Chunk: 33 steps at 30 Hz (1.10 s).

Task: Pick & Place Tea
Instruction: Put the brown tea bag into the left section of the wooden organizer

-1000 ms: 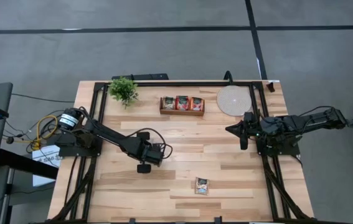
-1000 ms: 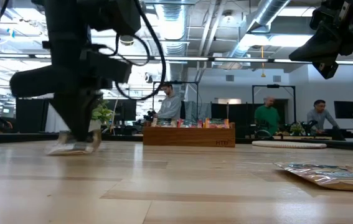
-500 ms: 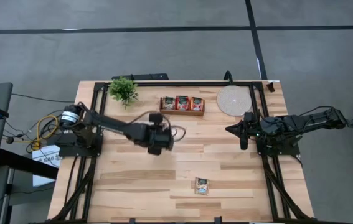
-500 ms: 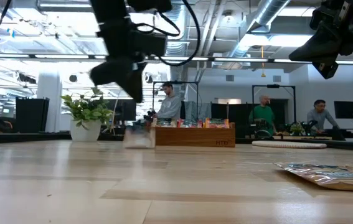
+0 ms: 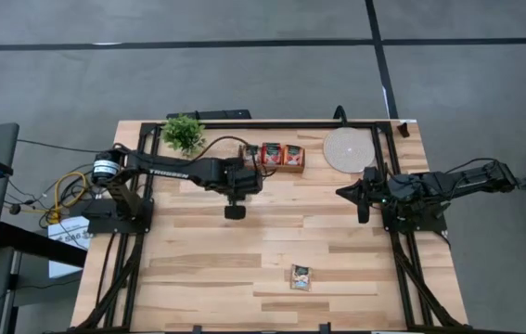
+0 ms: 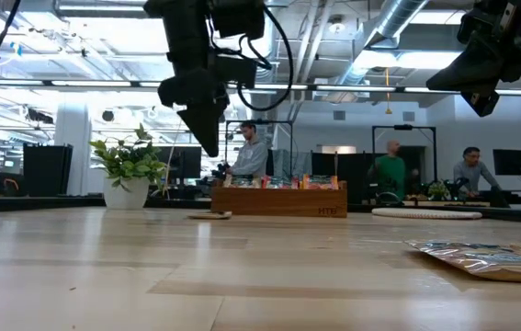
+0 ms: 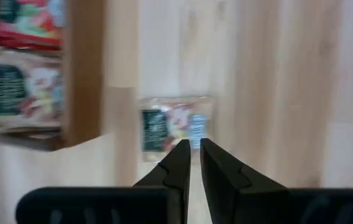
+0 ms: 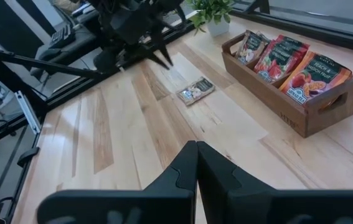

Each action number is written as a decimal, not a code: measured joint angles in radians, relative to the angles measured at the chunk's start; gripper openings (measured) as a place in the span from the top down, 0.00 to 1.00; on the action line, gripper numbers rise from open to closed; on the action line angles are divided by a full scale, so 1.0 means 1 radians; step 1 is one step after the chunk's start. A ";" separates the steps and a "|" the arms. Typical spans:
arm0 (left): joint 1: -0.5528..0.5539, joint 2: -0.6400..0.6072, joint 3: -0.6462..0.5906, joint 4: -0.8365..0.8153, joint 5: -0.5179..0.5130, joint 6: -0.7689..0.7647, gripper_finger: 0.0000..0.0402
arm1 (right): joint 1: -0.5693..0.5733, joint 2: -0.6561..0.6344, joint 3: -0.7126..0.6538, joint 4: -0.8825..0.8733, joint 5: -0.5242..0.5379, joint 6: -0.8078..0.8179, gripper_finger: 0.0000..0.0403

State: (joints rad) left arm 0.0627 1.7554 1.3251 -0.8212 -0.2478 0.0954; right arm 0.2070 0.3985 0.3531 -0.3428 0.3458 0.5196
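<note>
Even overhead light, soft shadows; left wrist view motion-blurred; low view backlit.

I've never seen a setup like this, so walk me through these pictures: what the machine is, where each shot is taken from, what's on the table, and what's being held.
This is a robot with two dark arms at a wooden table. One picture looks straight down, one looks level across the tabletop, and two come from cameras on the wrists. The left hand hangs above a tea sachet that lies flat beside a wooden tray. Its fingers are almost together and hold nothing. The right hand waits shut at the table's right side, also empty. The tray holds more tea sachets. Another packet lies near the table's front edge. A small potted plant and a round pale disc stand at the back. People show in the room behind.
</note>
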 joint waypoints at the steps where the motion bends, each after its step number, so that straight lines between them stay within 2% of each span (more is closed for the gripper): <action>1: 0.006 0.000 0.000 0.001 0.022 -0.003 0.93 | 0.000 0.000 0.000 0.000 0.000 -0.004 1.00; 7: 0.059 0.000 0.000 0.000 0.030 0.004 0.93 | 0.000 0.000 0.000 0.000 0.000 -0.006 1.00; 14: 0.115 0.000 0.000 0.000 0.090 -0.025 0.92 | 0.000 0.000 0.000 0.000 0.000 -0.006 1.00; 17: 0.138 0.000 0.000 0.004 0.104 -0.039 0.87 | 0.000 0.000 0.000 0.000 0.000 -0.006 1.00; 26: 0.188 0.014 0.000 0.038 0.200 -0.004 0.65 | 0.000 0.000 0.000 0.000 0.000 -0.006 1.00; 29: 0.205 0.037 0.000 0.045 0.243 0.029 0.62 | 0.000 0.000 0.000 0.000 0.000 -0.006 1.00; 33: 0.221 0.088 0.001 0.039 0.248 0.044 0.61 | 0.000 0.000 0.000 -0.001 0.000 -0.006 1.00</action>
State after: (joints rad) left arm 0.2833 1.8433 1.3258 -0.7818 0.0005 0.1399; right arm 0.2070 0.3985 0.3531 -0.3435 0.3462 0.5133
